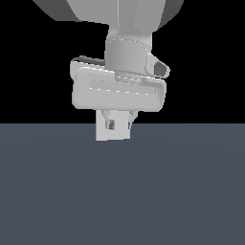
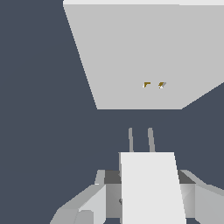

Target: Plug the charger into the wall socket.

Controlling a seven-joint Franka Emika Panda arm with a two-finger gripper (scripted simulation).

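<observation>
You have the charger [image 2: 151, 186] clamped in the end effector [image 1: 119, 125], one finger on each side of the white block, and it hangs above the dark tabletop [image 1: 122, 191]. In the wrist view its two prongs [image 2: 141, 140] stick out ahead of the block toward the wall socket [image 2: 131, 52], which stands upright with its two yellowish holes [image 2: 153, 85] showing. The prongs are apart from the plate, with bare tabletop between them. The exterior view shows the plate behind the fingers, but I can't place it against the tabletop's edges.

By my reading, you are in the approach-and-align step; insertion has not begun. The holes appear offset sideways from the line of the prongs, so your next move likely needs a small lateral correction, prongs kept level with the holes, then a straight push in.
</observation>
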